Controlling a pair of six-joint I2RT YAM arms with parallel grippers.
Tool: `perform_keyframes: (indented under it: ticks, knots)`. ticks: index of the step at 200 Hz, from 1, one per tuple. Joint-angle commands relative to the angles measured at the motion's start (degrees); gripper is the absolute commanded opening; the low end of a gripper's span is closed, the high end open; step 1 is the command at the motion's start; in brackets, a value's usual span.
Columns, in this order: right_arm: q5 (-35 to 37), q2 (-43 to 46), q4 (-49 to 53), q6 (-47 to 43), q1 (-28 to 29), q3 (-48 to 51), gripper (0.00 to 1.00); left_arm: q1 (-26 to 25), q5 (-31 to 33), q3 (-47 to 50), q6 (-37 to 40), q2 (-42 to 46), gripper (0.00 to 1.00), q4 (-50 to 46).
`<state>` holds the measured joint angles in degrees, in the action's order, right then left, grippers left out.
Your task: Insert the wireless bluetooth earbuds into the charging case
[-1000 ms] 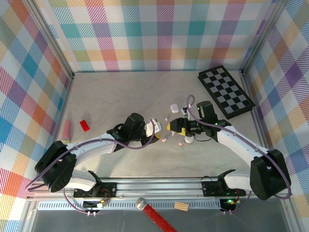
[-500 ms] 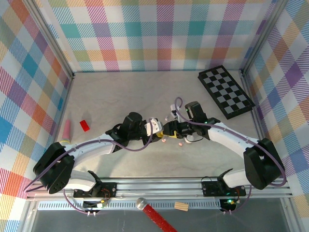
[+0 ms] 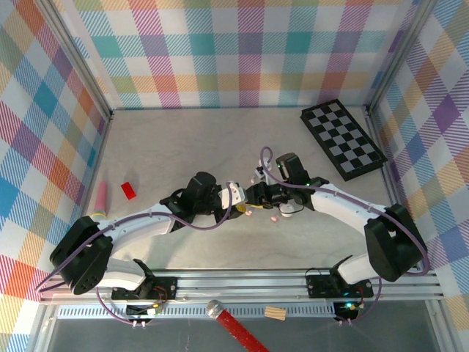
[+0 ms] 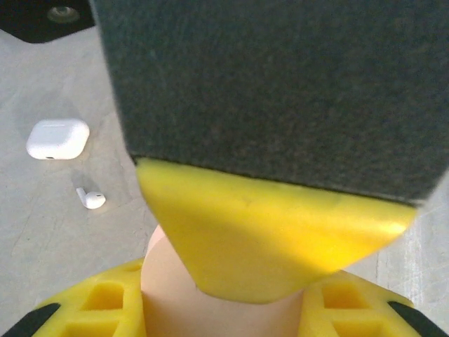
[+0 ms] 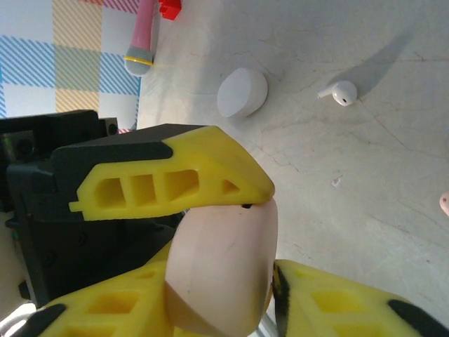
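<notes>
Your two grippers meet nose to nose near the middle of the table (image 3: 168,139). The left gripper (image 3: 236,201) comes in from the left and the right gripper (image 3: 253,196) from the right; in the top view their tips are touching or very nearly so. The left jaws stand narrow, clamped on the pink case (image 5: 221,270), which the left wrist view shows wedged between the two yellow fingers; in the right wrist view one left finger (image 5: 175,184) lies across the top of the case. The right jaws are narrow as well, with the same case sitting between that gripper's own fingers and both seeming to touch it, so note a two-handed hold. One right finger (image 4: 273,232) hangs over the case, very close to the left wrist lens. You cannot tell whether the lid is up or down. The earbuds lie loose on the table: a white earbud (image 4: 91,199) is near a white case (image 4: 57,138), both apart from the grippers; one pink earbud (image 3: 248,213) is just on the near side of the tips, and another pink earbud (image 3: 273,218) sits a little to its right. At the far left a pink pen (image 3: 100,194) and a red block (image 3: 129,190) lie side by side, well apart from the work; a chessboard (image 3: 343,139) lies skewed by the far right corner.
</notes>
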<state>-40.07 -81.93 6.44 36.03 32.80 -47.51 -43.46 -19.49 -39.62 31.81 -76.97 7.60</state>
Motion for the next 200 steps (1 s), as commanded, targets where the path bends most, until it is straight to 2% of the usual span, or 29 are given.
perform_keyframes:
  ticks: [1, 25, 41, 50, 83, 109, 159, 183, 200]
  knots:
    - [3.0, -0.6, -0.1, 0.7, -0.7, -1.1, 0.33, -0.9, -3.2, 0.0, 1.2, 1.6, 0.31, 1.5]
    - [3.3, 0.5, 0.0, 0.9, -0.6, -1.1, 0.27, -0.9, -2.2, 0.7, 0.7, 1.8, 0.37, 2.8]
    - [3.3, 1.8, 0.7, 0.7, -0.8, -1.2, 0.26, -0.9, -1.0, 2.3, -0.9, 2.3, 0.52, 5.6]
    - [2.8, 2.7, 0.5, 0.9, -1.1, -1.2, 0.26, -0.8, -1.0, 3.6, -1.9, 2.7, 0.55, 8.0]
    - [-0.5, 7.2, -1.3, 4.0, -3.7, 0.2, 0.25, 0.8, -4.9, 9.2, -9.6, 5.2, 0.61, 22.5]
    - [-6.2, 11.2, -6.9, 9.5, -7.4, 2.7, 0.25, 2.8, -7.8, 12.5, -16.8, 5.4, 0.75, 35.3]
    - [-17.0, 15.9, -28.4, 28.4, -12.7, 8.2, 0.25, 6.1, -13.0, 15.2, -27.8, 0.1, 0.81, 59.8]
    - [-18.3, 17.1, -35.8, 35.2, -12.8, 8.9, 0.24, 6.2, -15.4, 14.6, -28.4, -4.8, 0.83, 69.0]
    - [-18.2, 18.2, -40.6, 39.7, -12.8, 9.3, 0.24, 6.1, -17.6, 13.1, -26.3, -7.1, 0.83, 69.7]
